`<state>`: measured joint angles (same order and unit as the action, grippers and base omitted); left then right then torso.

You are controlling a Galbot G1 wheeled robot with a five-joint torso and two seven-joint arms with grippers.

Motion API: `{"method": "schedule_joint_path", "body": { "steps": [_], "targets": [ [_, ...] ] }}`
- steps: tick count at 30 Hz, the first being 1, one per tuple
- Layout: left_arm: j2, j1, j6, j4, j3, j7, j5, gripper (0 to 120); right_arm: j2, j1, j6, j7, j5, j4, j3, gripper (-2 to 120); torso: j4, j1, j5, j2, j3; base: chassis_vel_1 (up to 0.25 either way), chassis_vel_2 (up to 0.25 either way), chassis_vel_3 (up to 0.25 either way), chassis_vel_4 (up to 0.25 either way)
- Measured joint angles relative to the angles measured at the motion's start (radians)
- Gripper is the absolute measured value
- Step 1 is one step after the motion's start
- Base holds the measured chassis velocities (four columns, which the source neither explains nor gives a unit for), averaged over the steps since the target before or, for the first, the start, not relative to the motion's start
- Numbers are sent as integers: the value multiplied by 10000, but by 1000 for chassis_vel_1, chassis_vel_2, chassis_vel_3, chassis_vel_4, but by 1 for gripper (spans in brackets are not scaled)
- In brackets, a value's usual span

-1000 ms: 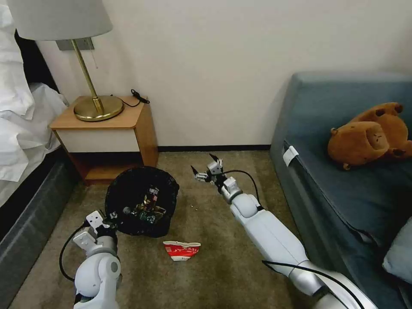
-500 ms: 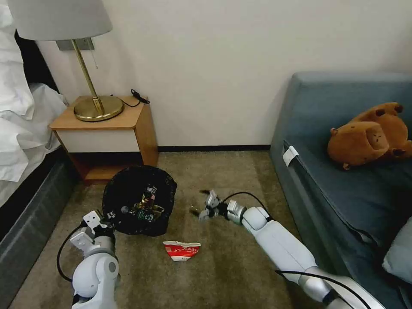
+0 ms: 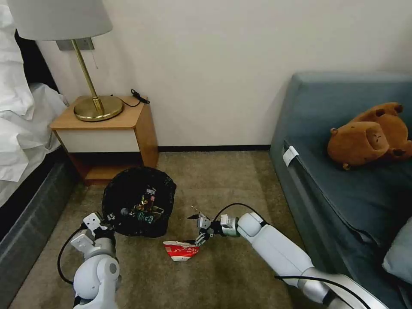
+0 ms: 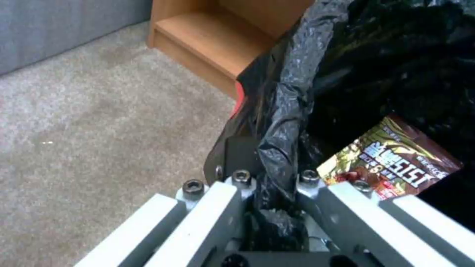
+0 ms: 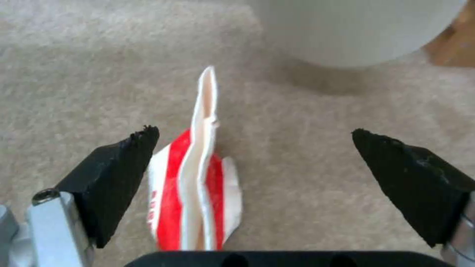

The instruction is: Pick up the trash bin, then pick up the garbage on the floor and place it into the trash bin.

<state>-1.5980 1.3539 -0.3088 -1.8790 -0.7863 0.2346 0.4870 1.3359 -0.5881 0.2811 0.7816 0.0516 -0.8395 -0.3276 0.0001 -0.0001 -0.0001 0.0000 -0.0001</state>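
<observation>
The trash bin point(image 3: 138, 206) hung just above the short-piled beige carpet point(image 3: 223, 266) in front of the wooden nightstand point(image 3: 107, 133), a round tub lined with a crinkled, glossy black plastic bag point(image 4: 287, 96). Inside it lay a shiny printed snack wrapper point(image 4: 391, 159), brown and gold. My left gripper point(image 3: 107, 216) was clamped on the near rim, its 2 metal fingers pressed together over a bunched fold of the bag, as the left wrist view showed.

The crushed paper cup point(image 3: 181, 249), red and white and flattened to a thin creased wedge, lay on the carpet just in front of the bin. My right gripper point(image 3: 198, 229) was low over the floor at the cup's right end, fingers spread wide. In the right wrist view the 2 black, rough-edged wedge pads point(image 5: 118, 174) stood far apart, the cup point(image 5: 195, 174) lying edge-up just beside 1 pad, well apart from the other. I could not tell whether that pad touched the paper. The bin's smooth whitish wall point(image 5: 356, 29) rose beyond the cup.
</observation>
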Motion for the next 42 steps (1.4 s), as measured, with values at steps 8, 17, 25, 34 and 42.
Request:
{"method": "schedule_joint_path", "body": {
  "steps": [8, 17, 25, 34, 42],
  "targets": [
    [-55, -56, 21, 37, -53, -6, 6, 1, 447, 14, 355, -95, -262, 1052, 250, 100, -1, 0, 1, 0, 1, 0, 0, 0, 0],
    [-82, -74, 37, 34, -32, -6, 3, 1, 687, -13, 738, -113, -927, 1844, 763, 100, -1, 0, 0, 0, 1, 0, 0, 0, 0],
    [-80, -67, 58, 12, -32, -10, 2, 1, 810, -167, 940, 83, -1206, 2077, 886, 100, -1, 0, 1, 0, 1, 0, 0, 0, 0],
    [-48, -81, 70, 37, -45, -46, 20, 1, 958, -288, 1207, 281, -1446, 2333, 1104, 95, -1, 0, 1, 0, 1, 0, 0, 0, 0],
    [-53, -199, 71, 70, -42, -39, 19, 1, 997, -288, 1215, 558, -1473, 2316, 1167, 66, -1, 0, 0, 0, 1, 0, 0, 0, 0]
  ]
}}
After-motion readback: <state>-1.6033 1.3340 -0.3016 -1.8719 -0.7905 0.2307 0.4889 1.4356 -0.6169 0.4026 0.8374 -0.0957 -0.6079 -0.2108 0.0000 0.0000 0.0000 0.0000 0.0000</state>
